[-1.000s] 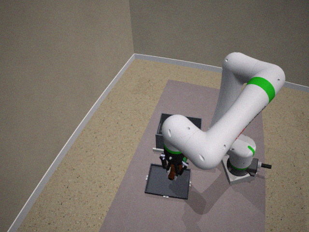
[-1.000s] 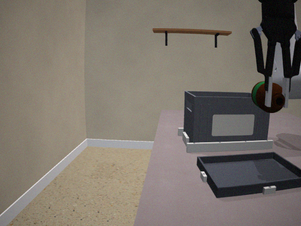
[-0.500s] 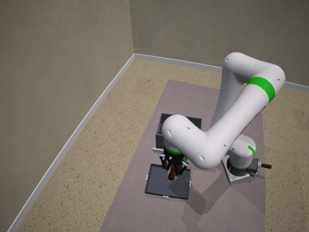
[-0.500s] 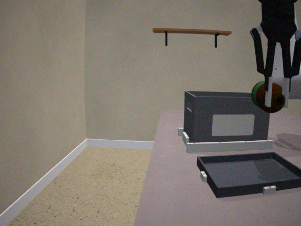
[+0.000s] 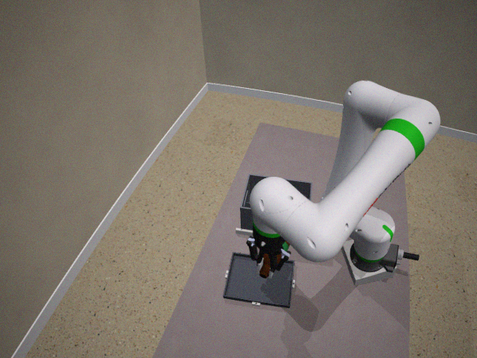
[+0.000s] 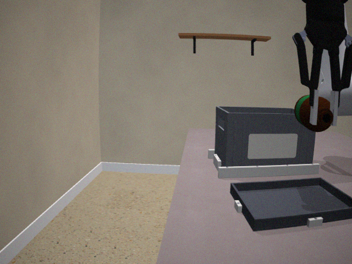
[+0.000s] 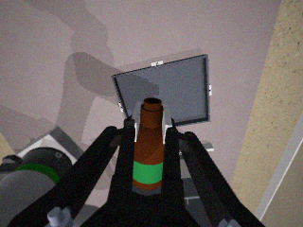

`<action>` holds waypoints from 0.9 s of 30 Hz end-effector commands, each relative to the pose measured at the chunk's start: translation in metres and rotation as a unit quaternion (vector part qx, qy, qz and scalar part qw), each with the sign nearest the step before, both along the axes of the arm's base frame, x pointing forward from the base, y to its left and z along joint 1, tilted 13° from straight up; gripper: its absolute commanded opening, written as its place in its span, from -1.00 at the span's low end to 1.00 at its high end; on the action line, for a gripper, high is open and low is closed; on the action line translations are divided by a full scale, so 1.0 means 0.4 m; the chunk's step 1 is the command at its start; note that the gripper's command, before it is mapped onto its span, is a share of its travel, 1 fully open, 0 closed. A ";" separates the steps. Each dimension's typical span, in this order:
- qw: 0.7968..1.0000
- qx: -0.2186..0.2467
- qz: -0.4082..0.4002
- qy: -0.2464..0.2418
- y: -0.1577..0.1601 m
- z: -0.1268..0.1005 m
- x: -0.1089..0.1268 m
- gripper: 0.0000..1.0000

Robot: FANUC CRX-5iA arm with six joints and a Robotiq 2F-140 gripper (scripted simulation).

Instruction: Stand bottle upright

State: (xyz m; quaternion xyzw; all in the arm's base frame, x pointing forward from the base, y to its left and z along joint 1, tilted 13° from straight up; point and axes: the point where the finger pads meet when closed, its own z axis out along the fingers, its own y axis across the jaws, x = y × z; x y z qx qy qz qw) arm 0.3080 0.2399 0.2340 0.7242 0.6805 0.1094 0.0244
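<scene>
Gripper (image 5: 269,269) (image 6: 324,125) (image 7: 151,110) closed on neck of brown bottle (image 5: 264,266) (image 6: 317,115) (image 7: 150,148), fingers partly apart, bottle tilted well off upright, held above tray (image 5: 246,283) (image 6: 284,203) (image 7: 182,90), crate (image 5: 246,218) (image 6: 238,139) on table beside tray.

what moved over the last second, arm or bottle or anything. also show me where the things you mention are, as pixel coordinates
Nothing visibly moved, and nothing was taken hold of or let go. The gripper (image 5: 265,269) (image 6: 324,120) (image 7: 151,110) still holds the bottle (image 5: 264,269) (image 6: 322,106) (image 7: 149,147) tipped over in the air; the crate (image 5: 246,217) (image 6: 234,142) (image 7: 190,187) and tray (image 5: 246,281) (image 6: 270,201) (image 7: 185,90) stayed put.
</scene>
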 end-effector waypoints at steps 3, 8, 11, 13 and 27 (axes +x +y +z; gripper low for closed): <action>1.000 0.005 -0.023 0.002 0.000 0.001 0.000 -1.00; 0.999 0.009 -0.044 0.005 0.000 0.001 0.000 -1.00; 0.998 0.013 -0.068 0.008 0.000 0.001 0.000 -1.00; 0.996 0.016 -0.083 0.009 0.000 0.001 0.000 -1.00; 0.992 0.024 -0.123 0.014 0.000 0.001 0.000 -1.00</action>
